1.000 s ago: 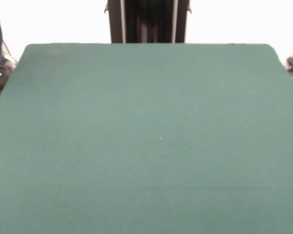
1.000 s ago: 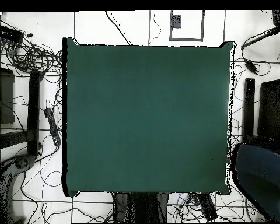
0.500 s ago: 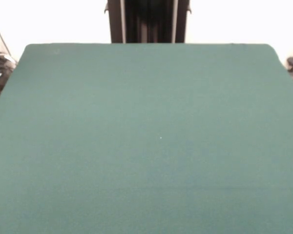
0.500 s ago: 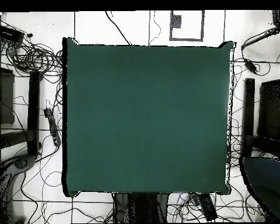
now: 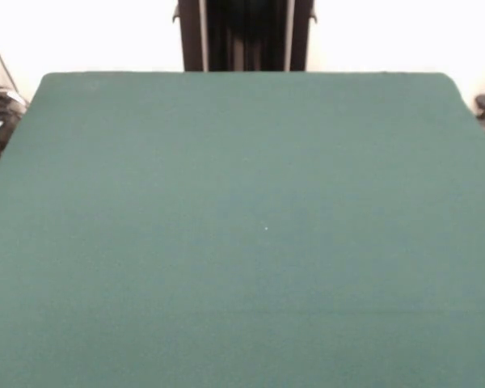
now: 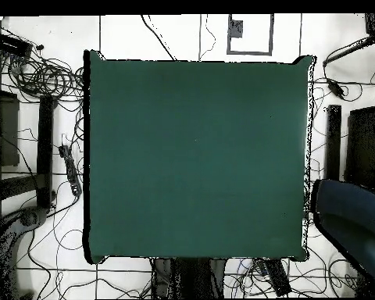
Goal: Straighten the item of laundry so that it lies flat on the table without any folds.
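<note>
The dark green table fills the front view and shows as a large square in the overhead view. Nothing lies on its top. The jeans are out of view in both views. My gripper and arm do not show in either view. Only the black pedestal stands at the table's far side; it also shows at the bottom of the overhead view.
A person's blue sleeve shows beside the table's right edge in the overhead view. Cables and black stands lie on the floor around the table.
The blue sleeve left the front view's left edge. In the overhead view it drew back toward the lower right corner, then came back up close to the table's right edge.
</note>
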Available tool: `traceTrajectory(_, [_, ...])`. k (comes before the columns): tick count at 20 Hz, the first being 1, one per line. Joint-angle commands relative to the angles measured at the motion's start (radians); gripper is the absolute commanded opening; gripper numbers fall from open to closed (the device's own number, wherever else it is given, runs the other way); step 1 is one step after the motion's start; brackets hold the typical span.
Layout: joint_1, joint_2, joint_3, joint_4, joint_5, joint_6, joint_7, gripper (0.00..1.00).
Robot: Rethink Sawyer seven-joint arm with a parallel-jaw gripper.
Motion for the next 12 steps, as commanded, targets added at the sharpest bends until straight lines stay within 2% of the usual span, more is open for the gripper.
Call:
traceTrajectory(1, [0.02, -0.002, 0.144, 0.17, 0.045, -0.071, -0.31, 0.0])
traceTrajectory(7, [0.026, 0.029, 0.178, 0.174, 0.031, -0.105, -0.274, 0.0])
traceTrajectory(12, [0.062, 0.007, 0.18, 0.214, 0.029, -0.124, -0.219, 0.0])
